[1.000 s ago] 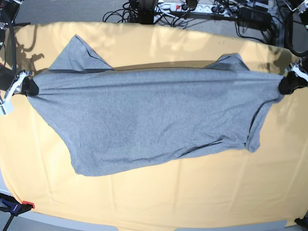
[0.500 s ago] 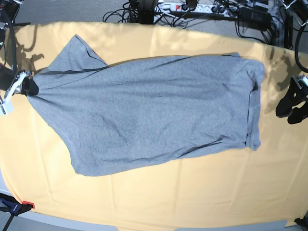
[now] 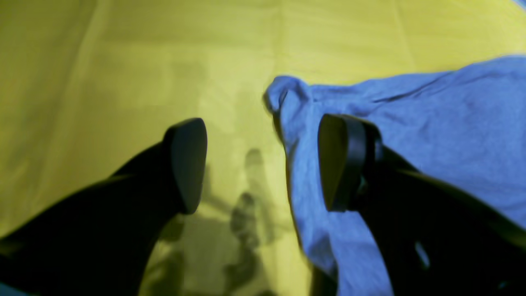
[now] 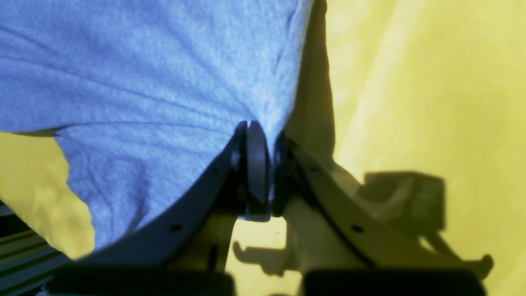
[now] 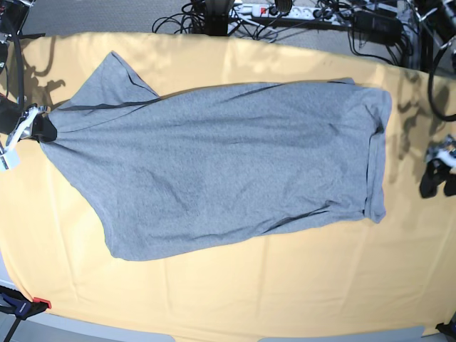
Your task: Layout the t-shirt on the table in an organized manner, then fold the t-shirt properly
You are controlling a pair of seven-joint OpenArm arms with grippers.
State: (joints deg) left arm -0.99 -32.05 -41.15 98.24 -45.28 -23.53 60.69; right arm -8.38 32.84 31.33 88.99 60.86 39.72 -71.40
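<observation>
We see the t-shirt [image 5: 228, 164] as a soft grey knit with a fine heathered grain, lying across the middle of the desk [image 5: 285, 285] in a rough slanted oblong; its upper edge runs fairly straight, its lower edge sags toward seven o'clock, and one flap juts out toward eleven o'clock; shallow creases fan from its nine o'clock corner. The desk is draped in a smooth pale yellow-orange cloth with faint fold lines, far wider than the shirt.

At nine o'clock in the base view the right gripper [image 5: 39, 127] pinches that bunched corner; the right wrist view alone shows the detail, with the dark jaws pressed flat together on a tuck of the ribbed-looking fabric [image 4: 164, 82], and the gripper [image 4: 259, 164] casting a hard shadow on the yellow cloth beside it.

At three o'clock in the base view the left gripper [image 5: 438, 178] hangs apart from the shirt's edge, small and dark; we cannot judge its gap there; the left wrist view settles it, showing the gripper [image 3: 263, 164] with two rounded matte black pads standing wide apart and nothing between them, one over bare cloth, the other over the shirt's rumpled hem [image 3: 411, 135].

Beyond the desk's far edge, only the base view shows a tangle of black cables [image 5: 299, 18].
</observation>
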